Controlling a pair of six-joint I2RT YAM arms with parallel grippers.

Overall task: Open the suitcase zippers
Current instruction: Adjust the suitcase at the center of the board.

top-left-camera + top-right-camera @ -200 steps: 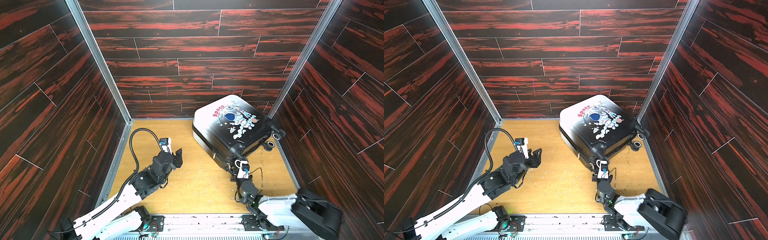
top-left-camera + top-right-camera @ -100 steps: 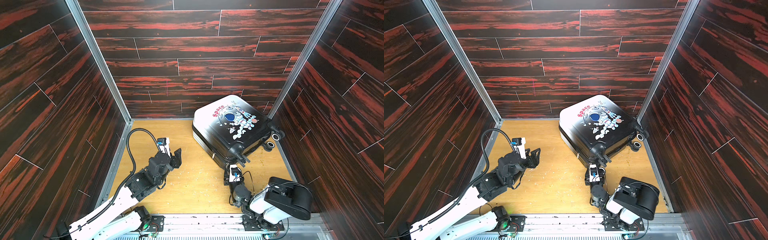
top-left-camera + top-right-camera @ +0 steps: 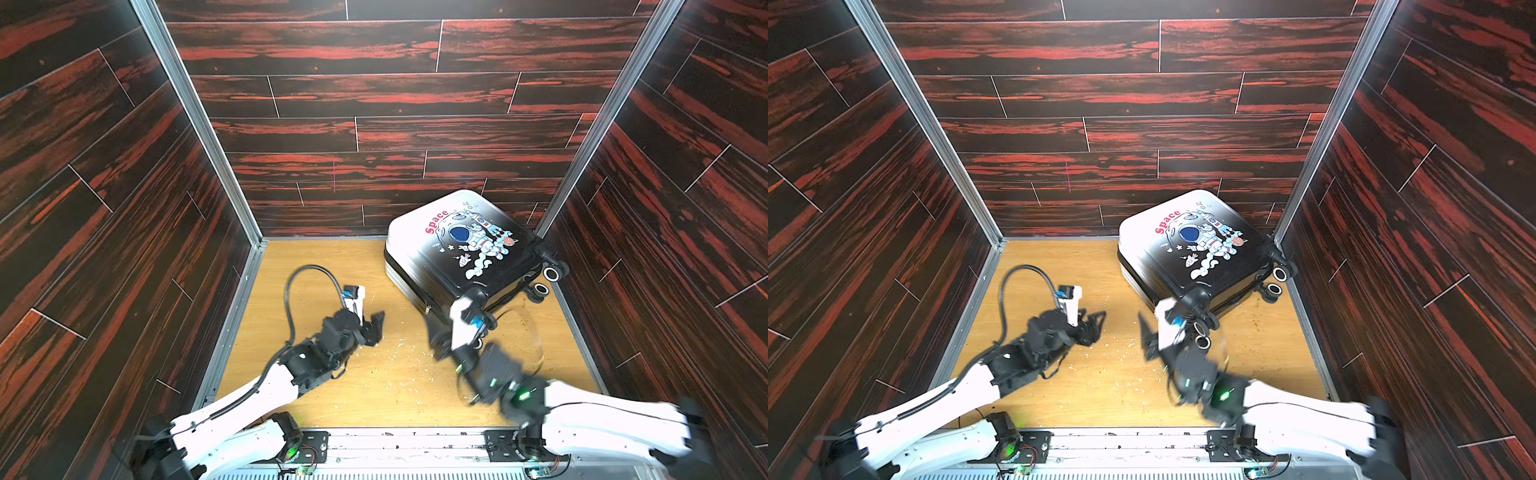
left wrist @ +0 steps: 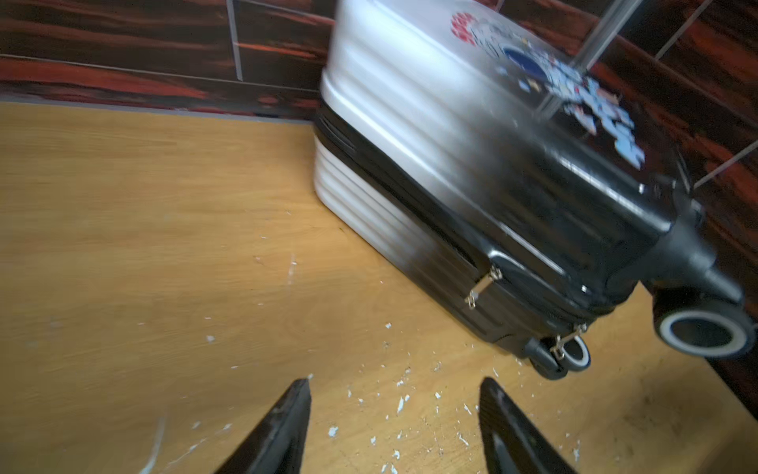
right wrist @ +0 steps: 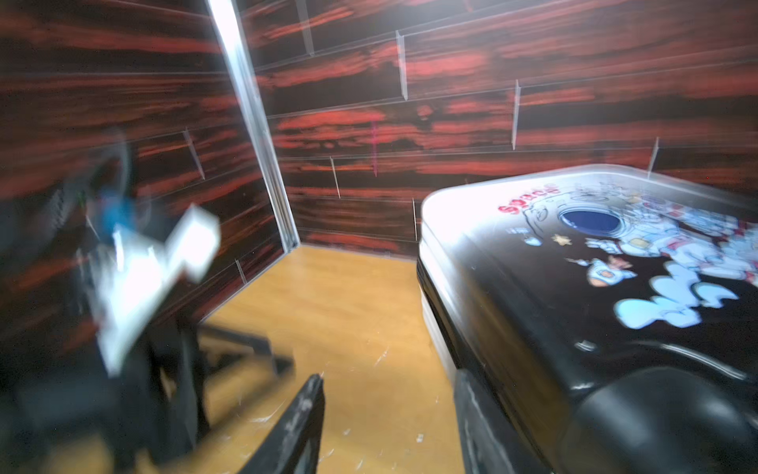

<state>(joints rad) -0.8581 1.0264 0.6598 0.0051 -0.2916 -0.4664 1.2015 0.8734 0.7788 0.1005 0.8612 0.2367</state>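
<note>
Two small metallic pull tabs (image 4: 484,285) show clearly only in the left wrist view. One hangs from the thin dark zipper track (image 4: 393,184) on the side of the small hard-shell suitcase (image 4: 471,135), which is black fading to white. The other sits lower, just beside a black spinner wheel (image 4: 574,356). The seam between the shell halves looks shut along the stretch in view.

In both top views the suitcase (image 3: 457,249) (image 3: 1187,249) lies flat, astronaut print up, in the far right corner of the light wooden floor (image 3: 324,266), with its wheels toward the right wall.

The left gripper (image 4: 396,385) hovers over the floor short of the case, jaws well apart and empty. The right gripper (image 5: 389,381) is likewise spread with nothing between its fingers, one finger close beside the case's near side. That wrist view is blurred and shows the printed top but no zipper. In both top views the right arm is smeared, so its jaws cannot be read there. White flecks (image 4: 400,404) dot the floor ahead of the left gripper.
</note>
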